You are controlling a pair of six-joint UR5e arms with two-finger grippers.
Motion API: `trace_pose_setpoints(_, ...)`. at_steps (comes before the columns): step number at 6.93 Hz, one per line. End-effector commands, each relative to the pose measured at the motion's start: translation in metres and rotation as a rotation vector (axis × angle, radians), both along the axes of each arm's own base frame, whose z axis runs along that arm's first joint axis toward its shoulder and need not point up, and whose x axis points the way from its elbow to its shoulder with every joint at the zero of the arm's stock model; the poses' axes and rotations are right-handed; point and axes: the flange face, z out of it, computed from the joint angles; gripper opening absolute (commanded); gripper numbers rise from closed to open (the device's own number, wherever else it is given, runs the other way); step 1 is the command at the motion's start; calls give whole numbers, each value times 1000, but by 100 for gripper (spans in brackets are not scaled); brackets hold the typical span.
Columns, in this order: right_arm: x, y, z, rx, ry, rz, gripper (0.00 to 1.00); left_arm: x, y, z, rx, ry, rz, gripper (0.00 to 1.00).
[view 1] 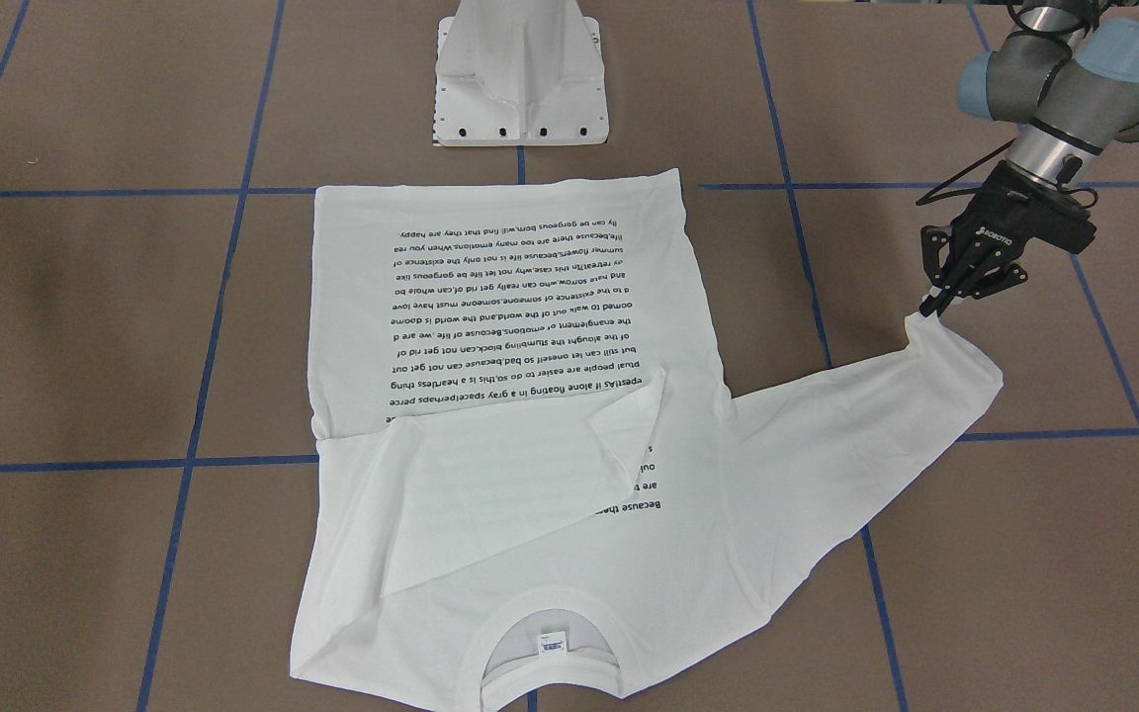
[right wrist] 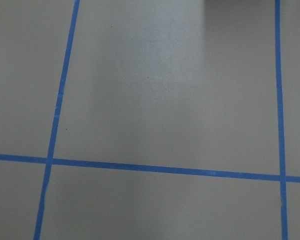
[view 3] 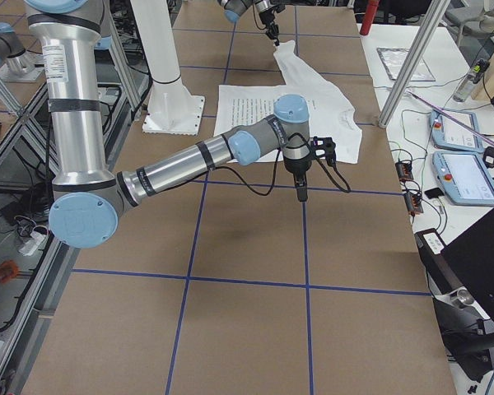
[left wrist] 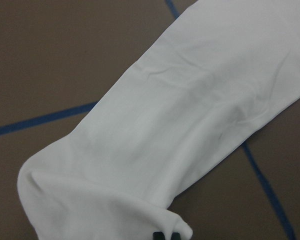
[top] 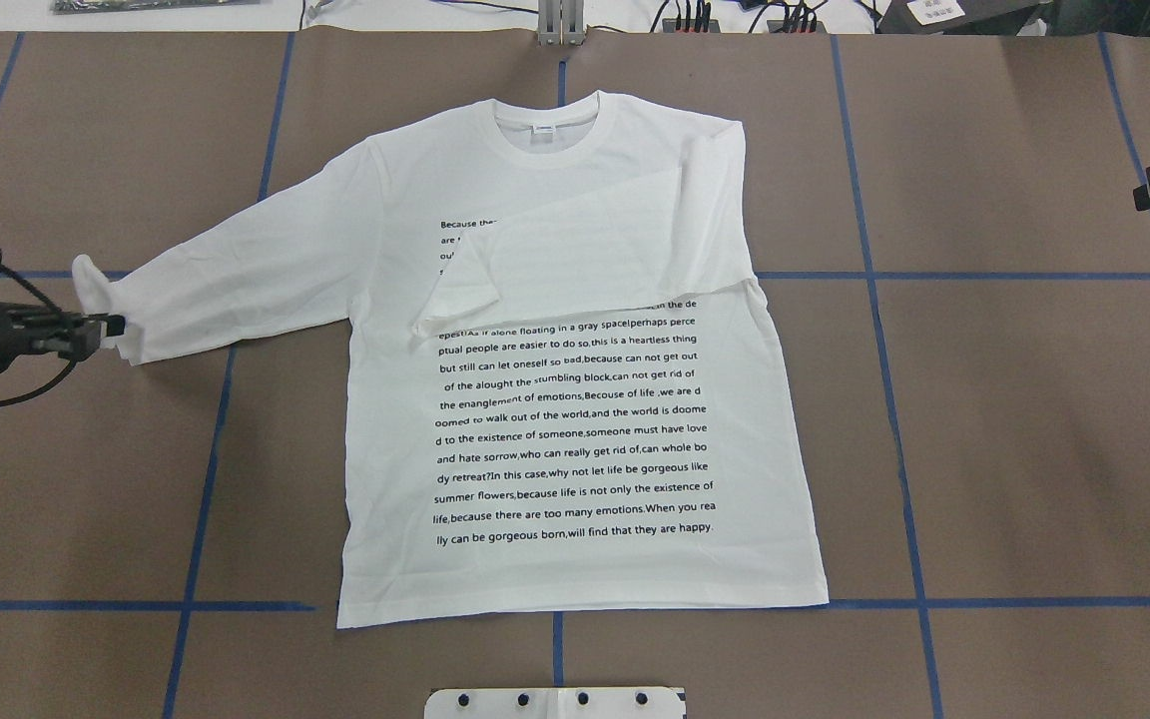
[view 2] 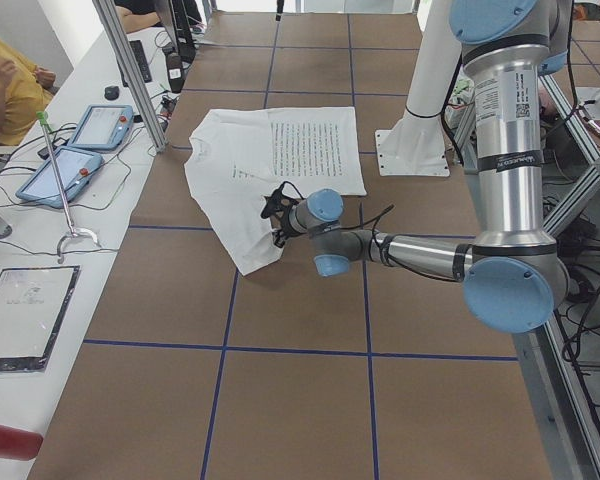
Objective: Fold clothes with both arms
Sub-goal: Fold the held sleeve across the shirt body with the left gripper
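Folding the outstretched sleeve [top: 236, 290] across the chest looked to be the step in hand. The white T-shirt [top: 575, 559] lay flat on the bench [top: 1014, 419], print up, collar [top: 555, 115] at 12 o'clock in the overhead view, with the folded sleeve [top: 585, 240] laid over the text from 3 o'clock. Your left end effector [view 1: 933, 307] was clenched on the cuff [view 1: 925, 322] out at 9 o'clock. You needed to lift just clear of the cloth, carry the cuff toward 3 o'clock in a shallow arc, and avoid dragging the thin body askew. The front-facing view showed the pinch taking only a corner of the cuff, where the overhead view gave merely a dark tip against white. The left wrist view showed creases near the grip. Your right end effector [view 3: 301, 189] hung over bare bench in the right side view, and it was released.
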Motion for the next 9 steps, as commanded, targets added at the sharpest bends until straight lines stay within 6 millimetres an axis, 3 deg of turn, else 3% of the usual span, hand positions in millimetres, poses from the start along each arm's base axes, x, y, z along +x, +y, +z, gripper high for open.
trace_pose_setpoints(1,0,0,1,-3,1,0,100,69,-79,-138,-77,83,-42,0)
trace_pose_setpoints(2,0,-1,1,-3,1,0,100,105,-114,-209,-144,122,-61,0)
trace_pose_setpoints(3,0,0,1,-3,0,3,100,149,-124,-252,-215,155,-49,0)
trace_pose_setpoints(5,0,-1,1,-8,0,7,100,209,-144,-329,-304,255,-49,0)
trace_pose_setpoints(6,0,-1,2,-11,1,7,100,235,-138,-357,-332,287,-31,0)
trace_pose_setpoints(7,0,-2,4,-13,2,7,100,267,-118,-375,-326,302,-40,0)
trace_pose_setpoints(9,0,-1,6,-19,3,8,100,320,-77,-380,-293,276,3,0)
